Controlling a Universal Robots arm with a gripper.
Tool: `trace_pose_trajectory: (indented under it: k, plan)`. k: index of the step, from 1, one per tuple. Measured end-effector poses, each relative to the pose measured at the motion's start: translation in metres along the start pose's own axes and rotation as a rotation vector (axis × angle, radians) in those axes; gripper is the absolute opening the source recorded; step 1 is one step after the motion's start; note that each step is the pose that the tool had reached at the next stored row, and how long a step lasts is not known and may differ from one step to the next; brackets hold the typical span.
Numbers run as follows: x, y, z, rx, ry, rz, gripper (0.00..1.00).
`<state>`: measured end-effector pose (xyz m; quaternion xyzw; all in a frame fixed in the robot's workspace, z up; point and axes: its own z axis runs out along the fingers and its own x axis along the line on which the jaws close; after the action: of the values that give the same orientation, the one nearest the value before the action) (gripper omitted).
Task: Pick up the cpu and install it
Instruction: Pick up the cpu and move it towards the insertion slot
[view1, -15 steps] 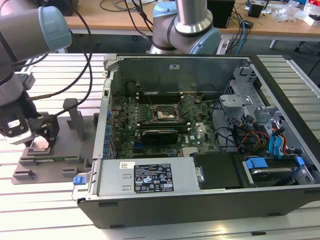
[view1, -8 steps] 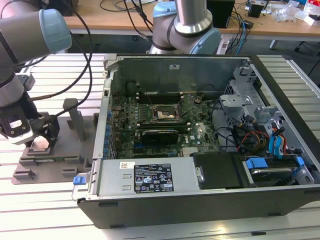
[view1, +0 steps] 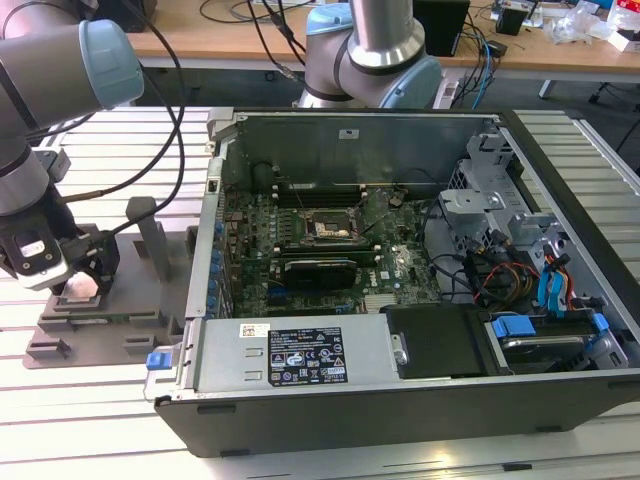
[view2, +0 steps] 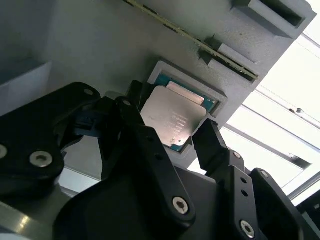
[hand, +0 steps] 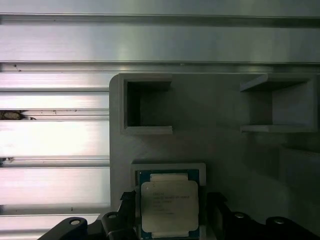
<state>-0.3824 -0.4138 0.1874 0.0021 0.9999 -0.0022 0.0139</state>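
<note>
The gripper (hand: 171, 212) hangs low over the grey plastic tray (hand: 225, 145) with its fingers (hand: 216, 210) spread, one on each side of the cpu (hand: 170, 206) and a narrow gap showing between each finger and the chip's edge in the first wrist view, so it straddles the chip without pinching it. The cpu lies flat, metal top up, seated in a shallow square recess of the tray, directly beneath the gripper and centred between the fingers. The chip is close to square; its slightly longer side appears to run across the line of the fingers, which face its two opposite edges. In the exterior view this all sits at that view's left, where the arm's wrist (view1: 35, 250) bends down to the tray, well apart from the open computer case (view1: 400, 400). The motherboard socket (view1: 330, 228) lies inside that case, toward the exterior view's right of the tray, with the case wall between the two. The tray rests on a slatted aluminium table (view1: 90, 430). The recess rim stands close around the chip, leaving the fingers little room.
</note>
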Motion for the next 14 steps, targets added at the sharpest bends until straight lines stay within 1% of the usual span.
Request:
trace_pose_trajectory:
  k: [1,2,11,14]
  plan:
    - [0.0002,0.0001,-0.0001,0.0001,0.0006,0.000,0.66]
    - [0.0001,0.0001,0.0000,0.0001,0.0002,0.000,0.55]
    - [0.0000,0.0000,0.0004,0.0000,0.0001,0.000,0.55]
    - [-0.0001,0.0001,-0.0017,-0.0003,-0.0006,0.000,0.55]
